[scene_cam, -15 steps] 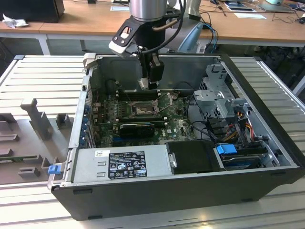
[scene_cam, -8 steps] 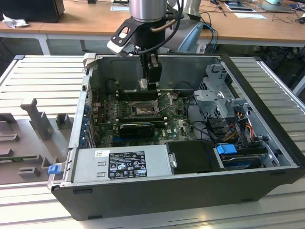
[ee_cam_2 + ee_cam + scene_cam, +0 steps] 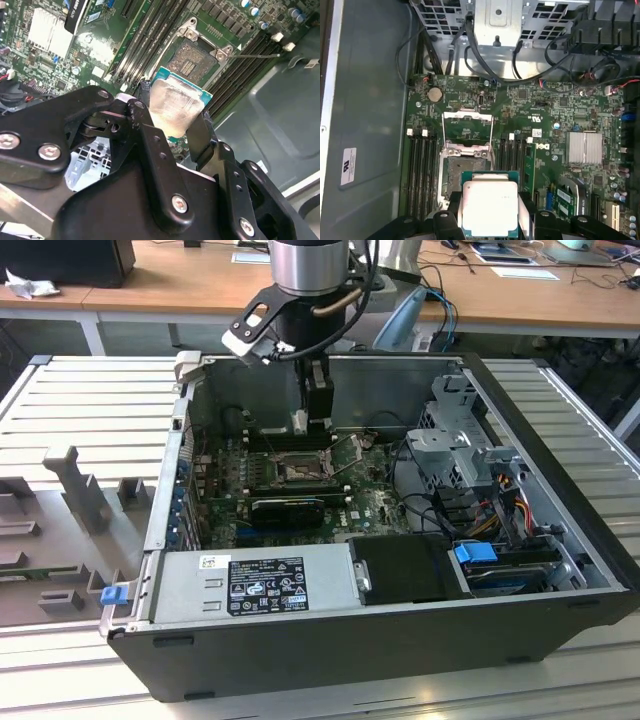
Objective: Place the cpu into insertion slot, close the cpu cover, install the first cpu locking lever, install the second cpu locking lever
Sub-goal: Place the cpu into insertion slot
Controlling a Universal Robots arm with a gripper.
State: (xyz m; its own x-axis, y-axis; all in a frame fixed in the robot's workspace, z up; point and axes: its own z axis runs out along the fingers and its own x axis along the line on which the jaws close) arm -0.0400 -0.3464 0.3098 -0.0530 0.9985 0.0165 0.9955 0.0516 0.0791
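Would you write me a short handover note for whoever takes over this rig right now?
Gripper: shut on the cpu, down inside the computer case.
Cpu: held by its edges with the metal top facing the wrist cameras, close to the insertion slot but not in it.
Insertion slot: empty and uncovered.
Cpu cover: swung open, away from the slot.
Done: the cpu is in the grip at the slot.
Left: seating the cpu, closing the cover, both locking levers.

cpu [image 3: 489,207]: silvery-grey top, teal edge | circuit board [image 3: 550,107]: green | end effector [image 3: 175,107]: black
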